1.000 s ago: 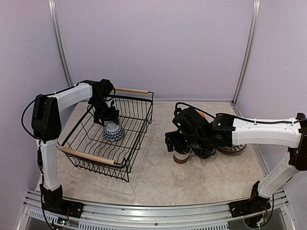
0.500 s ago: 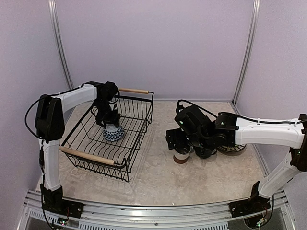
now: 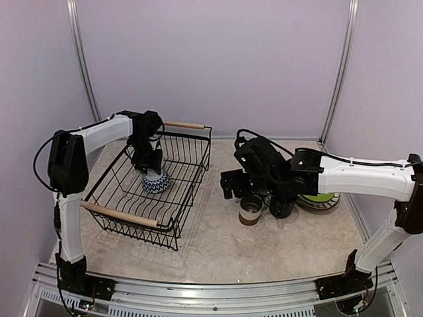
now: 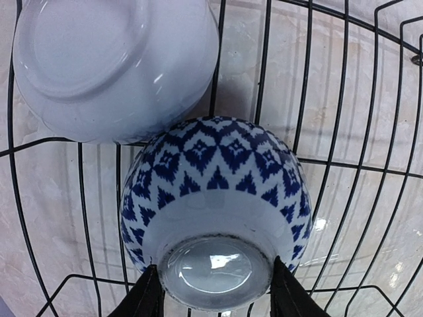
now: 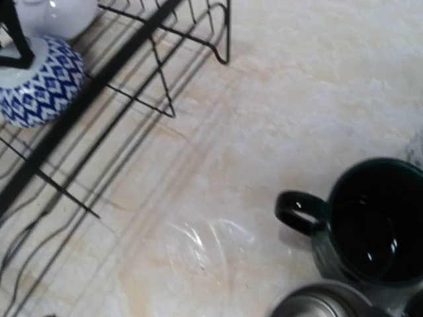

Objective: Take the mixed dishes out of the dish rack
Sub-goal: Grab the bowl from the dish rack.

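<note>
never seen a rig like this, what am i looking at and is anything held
Two robot arms on a table, each with a two-finger gripper. The wide picture is from above; the other two are wrist cameras. The left gripper pinches the foot of an upside-down blue patterned bowl in the black wire dish rack, beside a white bowl. The right gripper hangs near a small cup, a dark mug and a green plate; it's open and empty.

walls (image 3: 211,66): plain lilac | corner posts (image 3: 340,72): metal | tabletop (image 3: 218,244): pale marbled beige | light: even, soft
</note>
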